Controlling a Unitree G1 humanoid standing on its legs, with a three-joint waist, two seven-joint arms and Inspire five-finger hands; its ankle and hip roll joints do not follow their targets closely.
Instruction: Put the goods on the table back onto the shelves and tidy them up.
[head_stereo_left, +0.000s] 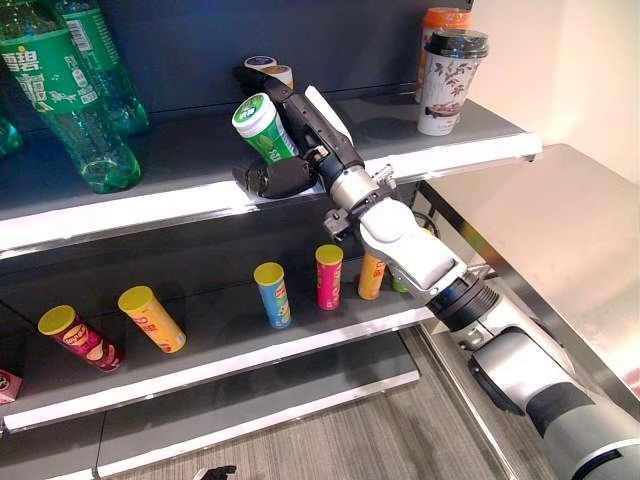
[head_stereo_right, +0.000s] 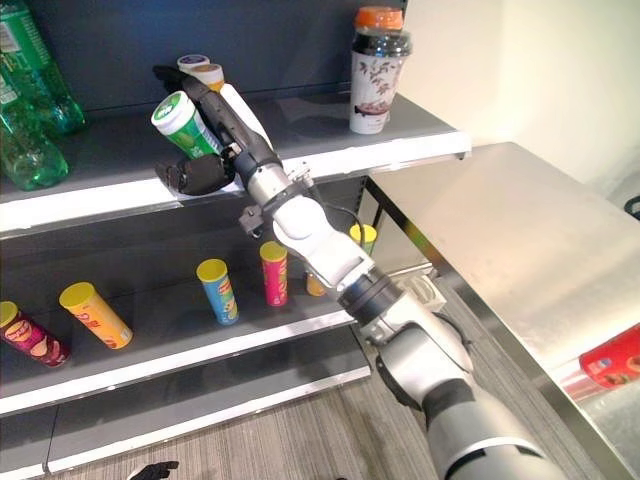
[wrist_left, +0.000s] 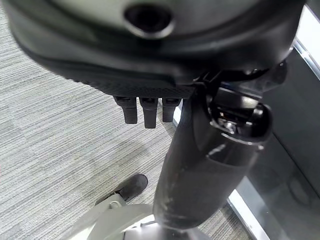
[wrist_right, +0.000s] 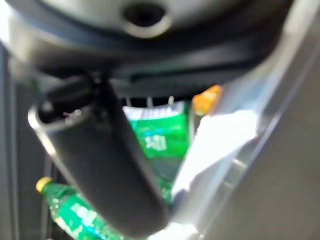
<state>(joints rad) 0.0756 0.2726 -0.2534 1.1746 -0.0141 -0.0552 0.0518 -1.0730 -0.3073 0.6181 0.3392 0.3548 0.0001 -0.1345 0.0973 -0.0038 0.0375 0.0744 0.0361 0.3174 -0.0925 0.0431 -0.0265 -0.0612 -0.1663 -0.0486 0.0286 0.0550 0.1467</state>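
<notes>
I see the green can (head_stereo_left: 262, 126) with its white lid up on the upper shelf (head_stereo_left: 180, 205), tilted, and my right hand (head_stereo_left: 290, 150) is open around it: fingers run along its far side and the thumb curls under near the shelf's front edge, so the can is between them. In the right wrist view the green can (wrist_right: 161, 137) sits just past the thumb.

Behind the hand stand two small lidded cans (head_stereo_left: 270, 68), close together at the back of the same shelf. To the right on that shelf I see a tall cup (head_stereo_left: 450, 80) with a dark lid, and an orange-capped bottle (head_stereo_left: 440, 20) just behind it. On the left lie green bottles (head_stereo_left: 70, 100), tilted.

One shelf down (head_stereo_left: 230, 350), six cans stand in a row: a dark red one (head_stereo_left: 82, 338) and a yellow one (head_stereo_left: 152, 318), both leaning, then a blue one (head_stereo_left: 273, 294), a pink one (head_stereo_left: 328, 276), an orange one (head_stereo_left: 371, 275) and a green one, partly behind my arm.

The steel table (head_stereo_right: 500, 250) is to the right, with a red item (head_stereo_right: 612, 360) near its edge.

My left hand (wrist_left: 145, 107) hangs over the floor, its fingers loose and holding nothing.
</notes>
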